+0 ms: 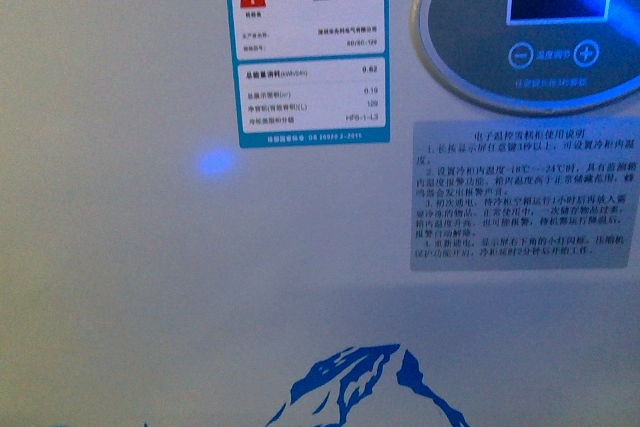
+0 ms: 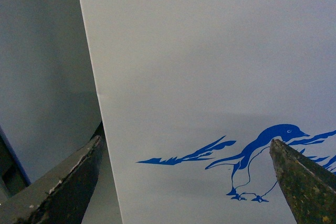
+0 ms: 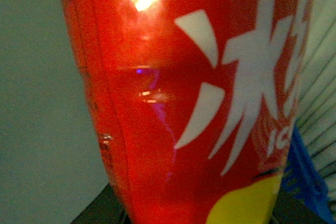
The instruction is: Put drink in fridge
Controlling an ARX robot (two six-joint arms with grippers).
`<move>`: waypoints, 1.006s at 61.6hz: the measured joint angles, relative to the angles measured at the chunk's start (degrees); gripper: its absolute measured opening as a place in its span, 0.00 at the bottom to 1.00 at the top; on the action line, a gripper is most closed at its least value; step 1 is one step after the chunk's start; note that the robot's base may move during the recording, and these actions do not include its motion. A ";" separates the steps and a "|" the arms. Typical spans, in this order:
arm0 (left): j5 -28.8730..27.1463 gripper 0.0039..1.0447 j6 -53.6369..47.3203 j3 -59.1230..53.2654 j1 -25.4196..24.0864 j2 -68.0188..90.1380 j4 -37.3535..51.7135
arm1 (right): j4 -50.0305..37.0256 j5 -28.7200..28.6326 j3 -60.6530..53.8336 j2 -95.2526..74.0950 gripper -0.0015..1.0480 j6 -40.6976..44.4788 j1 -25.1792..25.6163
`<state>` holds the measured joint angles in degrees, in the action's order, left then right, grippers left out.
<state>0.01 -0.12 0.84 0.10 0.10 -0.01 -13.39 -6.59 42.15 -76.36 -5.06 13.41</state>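
Observation:
The fridge (image 1: 120, 277) fills the front view as a white wall very close up, with its oval grey control panel (image 1: 535, 27) at top right and a blue mountain graphic (image 1: 370, 387) at the bottom. Neither arm shows there. In the left wrist view my left gripper (image 2: 186, 156) is open, its dark fingertips (image 2: 299, 182) wide apart in front of the fridge's white side (image 2: 210, 51) with the blue penguin (image 2: 260, 156). My right gripper (image 3: 197, 214) is shut on the red drink bottle (image 3: 157, 129), which fills the right wrist view; only dark bits of the fingers show.
An energy label (image 1: 305, 47) and a grey instruction sticker (image 1: 525, 192) sit on the fridge front. A grey surface (image 2: 42, 77) lies beside the fridge's edge in the left wrist view. A blue object (image 3: 304, 171) and pale ribbed material (image 3: 320, 77) show behind the bottle.

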 joint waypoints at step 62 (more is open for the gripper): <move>-0.02 0.92 0.00 0.00 0.00 0.00 0.00 | 14.69 31.58 -14.19 55.01 0.36 4.92 -30.73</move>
<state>-0.01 -0.12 0.84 0.10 0.10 -0.01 1.30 24.99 27.97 -21.34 -0.14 -17.32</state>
